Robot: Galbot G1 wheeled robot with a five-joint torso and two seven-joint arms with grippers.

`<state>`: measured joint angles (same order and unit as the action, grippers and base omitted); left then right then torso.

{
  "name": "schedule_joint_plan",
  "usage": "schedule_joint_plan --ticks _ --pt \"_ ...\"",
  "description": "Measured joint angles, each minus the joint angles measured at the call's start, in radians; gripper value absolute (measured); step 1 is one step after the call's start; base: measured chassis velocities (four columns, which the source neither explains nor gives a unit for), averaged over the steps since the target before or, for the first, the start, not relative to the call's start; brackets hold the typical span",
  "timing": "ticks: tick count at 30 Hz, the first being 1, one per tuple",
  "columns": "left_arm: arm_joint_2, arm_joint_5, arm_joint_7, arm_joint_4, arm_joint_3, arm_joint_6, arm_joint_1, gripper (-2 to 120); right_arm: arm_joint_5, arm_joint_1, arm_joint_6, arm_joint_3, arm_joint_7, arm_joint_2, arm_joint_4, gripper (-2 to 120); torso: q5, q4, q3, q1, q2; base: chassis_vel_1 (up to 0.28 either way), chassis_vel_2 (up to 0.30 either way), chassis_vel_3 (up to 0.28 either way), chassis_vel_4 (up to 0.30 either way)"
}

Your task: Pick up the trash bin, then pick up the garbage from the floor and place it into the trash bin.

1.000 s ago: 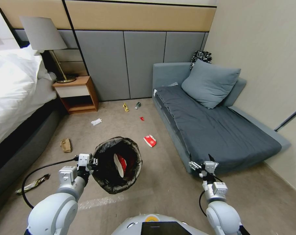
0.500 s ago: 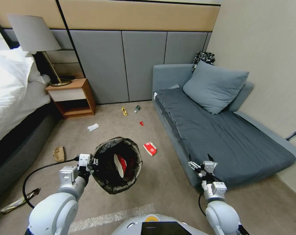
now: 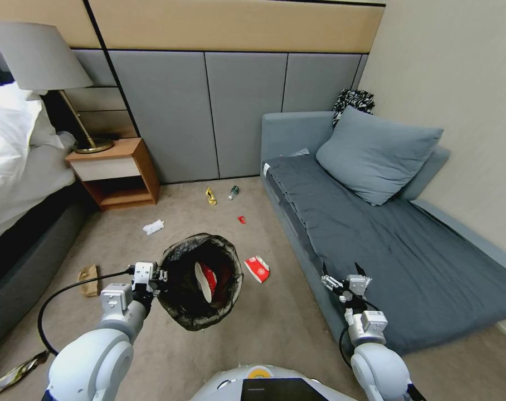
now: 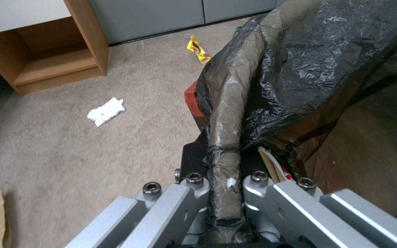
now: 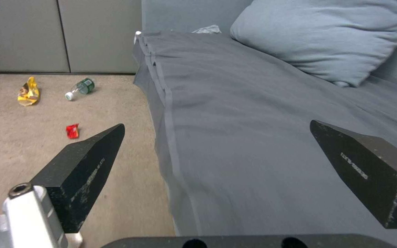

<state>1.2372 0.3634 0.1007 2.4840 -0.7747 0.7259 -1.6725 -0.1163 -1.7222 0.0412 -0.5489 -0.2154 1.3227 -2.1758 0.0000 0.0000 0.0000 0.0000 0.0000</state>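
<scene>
1. The trash bin point(image 3: 200, 281) was held off the floor at near left, its bag-wrapped rim pinched by the left pincer point(image 3: 159, 275).
2. A red-and-white carton point(image 3: 257, 268) lay just right of the bin, between both arms.
3. The right pincer point(image 3: 338, 278) was spread empty by the sofa point(image 3: 375, 234), the carton to its left.
</scene>
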Motion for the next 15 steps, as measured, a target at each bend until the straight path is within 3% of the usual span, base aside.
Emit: schedule_joint_plan --ticks 9,15 --pt "0.000 0.000 0.001 0.000 0.000 0.000 0.000 1 -0.001 0.004 -0.003 0.000 -0.002 -0.001 0.001 100 0.0000 -0.0001 0.000 0.000 0.000 -0.115 0.115 0.129 -0.108" --pt "-0.001 0.004 0.004 0.001 -0.003 -0.001 -0.002 1 -0.011 0.021 0.016 -0.002 0.012 -0.014 0.001 100 0.0001 -0.0001 0.000 0.000 0.000 -0.008 0.011 0.006 -0.007"
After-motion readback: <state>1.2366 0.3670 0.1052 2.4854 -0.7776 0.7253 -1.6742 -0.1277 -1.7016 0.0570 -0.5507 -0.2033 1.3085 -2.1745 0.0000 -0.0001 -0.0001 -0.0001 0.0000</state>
